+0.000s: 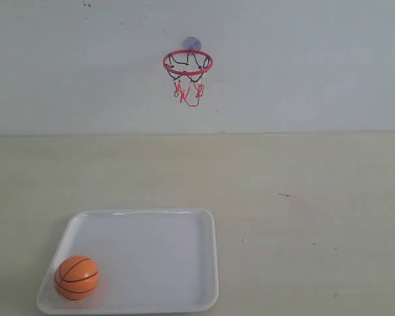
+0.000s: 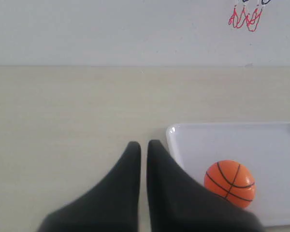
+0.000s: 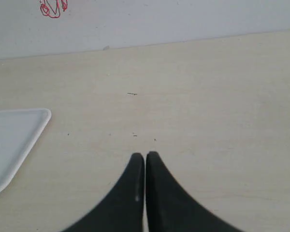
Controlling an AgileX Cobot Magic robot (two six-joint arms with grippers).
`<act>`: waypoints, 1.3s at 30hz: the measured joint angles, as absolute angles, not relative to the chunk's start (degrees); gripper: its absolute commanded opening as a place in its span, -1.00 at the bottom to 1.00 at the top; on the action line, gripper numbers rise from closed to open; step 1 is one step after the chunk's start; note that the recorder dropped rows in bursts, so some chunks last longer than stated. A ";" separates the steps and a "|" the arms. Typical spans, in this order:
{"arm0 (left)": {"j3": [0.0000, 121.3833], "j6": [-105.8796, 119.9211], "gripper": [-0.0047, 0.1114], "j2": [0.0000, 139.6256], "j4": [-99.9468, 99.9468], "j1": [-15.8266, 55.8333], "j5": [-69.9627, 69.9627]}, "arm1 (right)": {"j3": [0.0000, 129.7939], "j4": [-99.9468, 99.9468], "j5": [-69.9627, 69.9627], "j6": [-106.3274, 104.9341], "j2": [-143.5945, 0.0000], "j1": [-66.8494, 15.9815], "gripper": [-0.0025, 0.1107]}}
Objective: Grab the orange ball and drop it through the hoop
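Orange ball (image 1: 76,277) rests in white tray's (image 1: 151,253) front-left corner, exterior view; left gripper (image 2: 143,145) clenched, empty, ball well ahead, below and to the right of it; right gripper (image 3: 145,155) clenched, empty, well apart; left arm nearer.

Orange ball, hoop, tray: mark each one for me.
orange ball (image 1: 76,277), exterior view, centre of its skin.
hoop (image 1: 187,72), exterior view, front of the red ring.
tray (image 1: 151,257), exterior view, bare floor.

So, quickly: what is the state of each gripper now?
Left gripper: closed, holding nothing.
Right gripper: closed, holding nothing.
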State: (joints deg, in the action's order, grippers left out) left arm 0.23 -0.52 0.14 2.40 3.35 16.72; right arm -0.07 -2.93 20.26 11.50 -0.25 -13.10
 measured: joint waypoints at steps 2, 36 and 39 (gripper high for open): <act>0.23 -0.52 -0.85 0.14 2.36 3.35 16.72 | -0.07 -2.93 20.26 11.50 -0.25 -13.10 -0.96; 21.19 -3.99 -0.85 0.10 11.13 3.35 -8.49 | -0.07 -2.93 20.26 11.50 -0.25 -13.10 -0.96; 26.28 -6.44 -0.85 4.89 11.23 3.35 0.79 | -0.07 -2.93 20.26 11.50 -0.25 -13.10 -0.96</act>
State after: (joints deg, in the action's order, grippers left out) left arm 26.28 -6.44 4.89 11.23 3.35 0.79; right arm -0.07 -2.93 20.26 11.50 -0.25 -13.10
